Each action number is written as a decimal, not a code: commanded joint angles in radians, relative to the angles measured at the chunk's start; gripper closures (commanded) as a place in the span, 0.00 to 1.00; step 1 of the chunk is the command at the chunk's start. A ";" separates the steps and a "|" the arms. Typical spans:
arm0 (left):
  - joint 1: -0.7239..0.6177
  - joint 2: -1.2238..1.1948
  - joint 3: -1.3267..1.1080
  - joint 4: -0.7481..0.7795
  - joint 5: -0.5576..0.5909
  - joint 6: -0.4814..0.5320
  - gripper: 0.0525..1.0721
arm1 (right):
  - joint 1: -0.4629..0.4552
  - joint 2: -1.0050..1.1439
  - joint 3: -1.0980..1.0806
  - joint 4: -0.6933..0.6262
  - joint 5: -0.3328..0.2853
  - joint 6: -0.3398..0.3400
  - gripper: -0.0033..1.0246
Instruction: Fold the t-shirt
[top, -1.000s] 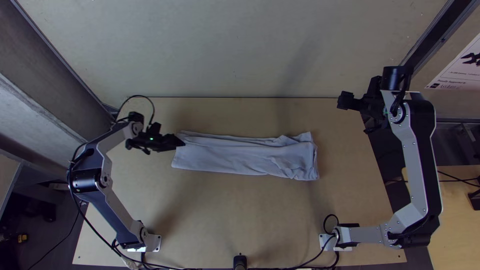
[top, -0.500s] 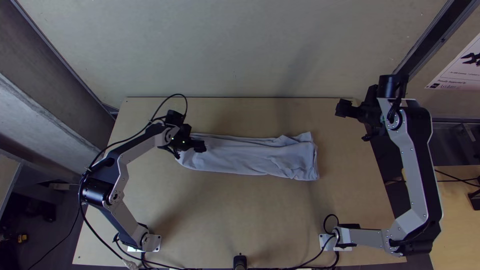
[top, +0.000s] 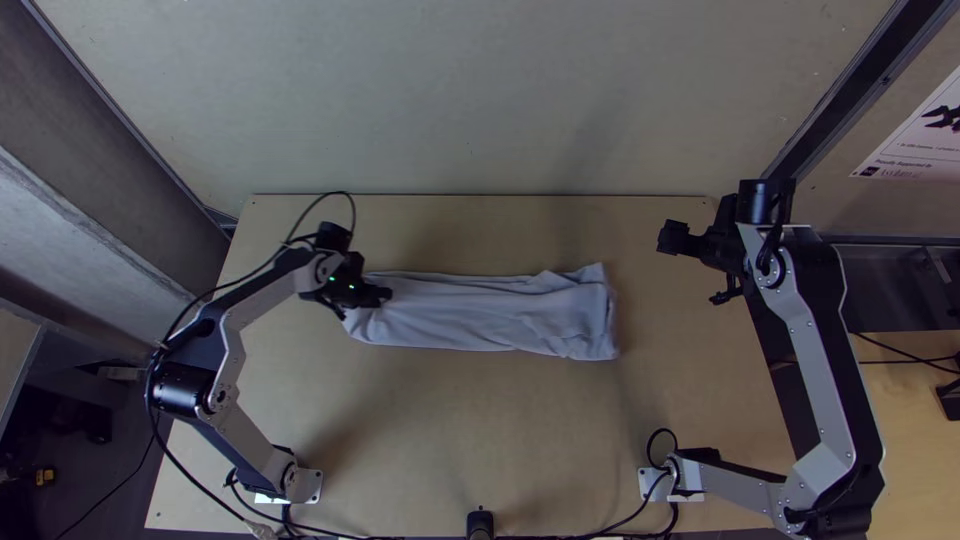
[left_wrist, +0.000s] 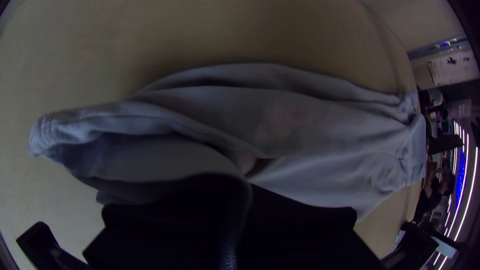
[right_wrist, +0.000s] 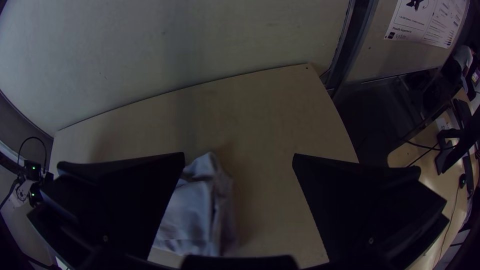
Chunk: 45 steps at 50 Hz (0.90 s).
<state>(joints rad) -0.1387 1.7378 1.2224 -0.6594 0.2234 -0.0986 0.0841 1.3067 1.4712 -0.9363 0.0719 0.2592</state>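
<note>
My left gripper (top: 380, 296) is at the left end of the pale grey t-shirt (top: 490, 315), which lies as a long narrow folded strip across the table. In the left wrist view my left gripper (left_wrist: 249, 186) is shut on the t-shirt (left_wrist: 310, 125), whose fabric bunches at the fingertips, with a loose fold beside them. Off to the right of the cloth, my right gripper (top: 672, 238) is held near the table's far right corner. The right wrist view has my right gripper (right_wrist: 238, 157) open, with the t-shirt's crumpled right end (right_wrist: 195, 215) beyond its fingers.
Bare wood of the table (top: 480, 410) stretches between the cloth and the near edge. A pale wall (top: 480, 100) rises behind the far edge. Cables (top: 200, 480) run along the left arm and the near edge.
My left gripper first moved right onto the cloth's left end, then slightly back left, and the whole t-shirt slid left with it. The right arm shifted a little left and toward the near edge.
</note>
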 joint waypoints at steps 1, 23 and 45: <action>0.087 -0.049 -0.021 -0.039 -0.012 0.054 0.97 | 0.003 -0.027 -0.041 0.022 0.009 0.022 0.04; 0.383 -0.060 0.060 -0.144 -0.027 0.284 0.97 | 0.003 -0.009 -0.117 0.136 0.009 0.037 0.04; 0.318 -0.153 0.141 -0.272 -0.170 0.316 0.97 | 0.016 -0.006 -0.134 0.145 0.011 0.060 0.04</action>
<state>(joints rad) 0.2115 1.6470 1.3212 -0.9012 0.0822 0.2001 0.0917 1.2976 1.3521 -0.7971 0.0719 0.2962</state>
